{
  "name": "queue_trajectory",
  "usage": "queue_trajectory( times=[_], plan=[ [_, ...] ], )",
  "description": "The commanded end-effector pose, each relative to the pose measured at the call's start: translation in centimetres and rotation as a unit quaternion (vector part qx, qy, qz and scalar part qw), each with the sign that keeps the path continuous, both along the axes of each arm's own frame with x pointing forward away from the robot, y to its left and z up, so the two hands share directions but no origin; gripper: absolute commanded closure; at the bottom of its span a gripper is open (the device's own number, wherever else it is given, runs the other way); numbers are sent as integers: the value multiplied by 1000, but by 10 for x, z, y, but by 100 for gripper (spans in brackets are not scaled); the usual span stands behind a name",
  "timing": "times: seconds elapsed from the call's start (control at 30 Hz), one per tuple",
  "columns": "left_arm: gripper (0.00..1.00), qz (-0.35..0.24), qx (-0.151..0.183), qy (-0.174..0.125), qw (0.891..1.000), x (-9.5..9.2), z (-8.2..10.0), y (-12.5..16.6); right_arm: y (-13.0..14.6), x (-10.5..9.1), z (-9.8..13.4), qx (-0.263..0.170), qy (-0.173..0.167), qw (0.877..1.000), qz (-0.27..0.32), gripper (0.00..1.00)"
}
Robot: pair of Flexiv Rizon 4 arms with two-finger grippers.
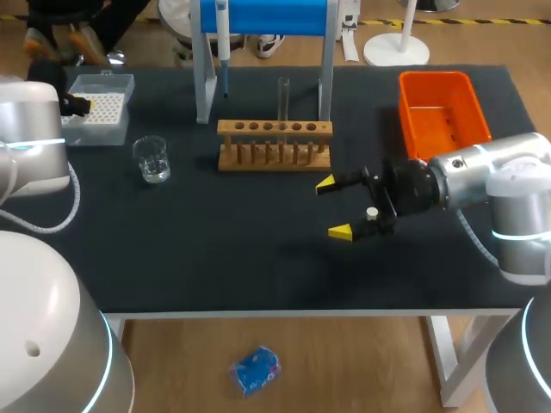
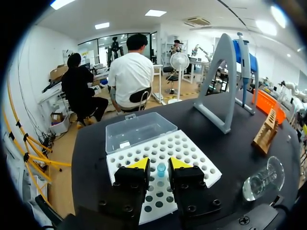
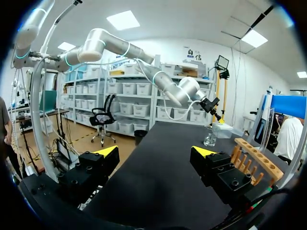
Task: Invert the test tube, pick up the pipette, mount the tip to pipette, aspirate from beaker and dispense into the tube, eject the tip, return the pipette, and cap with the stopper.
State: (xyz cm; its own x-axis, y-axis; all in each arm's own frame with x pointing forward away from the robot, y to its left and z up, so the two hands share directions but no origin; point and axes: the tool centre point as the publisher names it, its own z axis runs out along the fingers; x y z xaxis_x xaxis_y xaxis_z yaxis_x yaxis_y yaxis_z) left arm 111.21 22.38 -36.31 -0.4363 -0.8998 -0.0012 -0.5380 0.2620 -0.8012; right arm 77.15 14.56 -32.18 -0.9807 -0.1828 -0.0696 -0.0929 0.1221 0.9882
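Test tube (image 1: 283,99) stands upright in the wooden rack (image 1: 274,162), and the pipette (image 1: 222,34) hangs on its blue stand (image 1: 267,15). Right gripper (image 1: 337,207) sits just in front of the rack, fingers spread wide, nothing in them. Left gripper (image 2: 159,164) hovers over the tip box (image 2: 192,153), fingers parted, empty too.

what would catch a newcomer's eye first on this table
The bright orange bin at the far right corner of the table stands out most, then the blue-topped stand at the back with the pipette hanging from it. In front of it a lone test tube stands upright in the wooden rack, and the right gripper hangs open over a bare patch nearby.
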Motion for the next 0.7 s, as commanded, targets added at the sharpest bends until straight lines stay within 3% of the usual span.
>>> queue_trajectory(
  times=[0.03, 0.23, 0.3, 0.37, 0.7],
  plan=[
    [77, -3, -1, 0, 1000, 3, -2, 0, 0, -1, -1, 0, -1, 1000, -1, 0],
    [82, -5, 0, 0, 1000, 4, -3, -1, 0, -1, -1, 0, -1, 1000, -1, 0],
    [88, -5, 0, 0, 1000, 4, -3, -1, 0, -1, -1, 0, -1, 1000, -1, 0],
    [100, -5, 0, 0, 1000, 4, -3, -2, 0, -1, -1, 0, -1, 1000, -1, 0],
    [100, -4, -1, 1, 1000, 2, -4, -1, 0, -1, -1, 0, -1, 1000, -1, 0]
  ],
)
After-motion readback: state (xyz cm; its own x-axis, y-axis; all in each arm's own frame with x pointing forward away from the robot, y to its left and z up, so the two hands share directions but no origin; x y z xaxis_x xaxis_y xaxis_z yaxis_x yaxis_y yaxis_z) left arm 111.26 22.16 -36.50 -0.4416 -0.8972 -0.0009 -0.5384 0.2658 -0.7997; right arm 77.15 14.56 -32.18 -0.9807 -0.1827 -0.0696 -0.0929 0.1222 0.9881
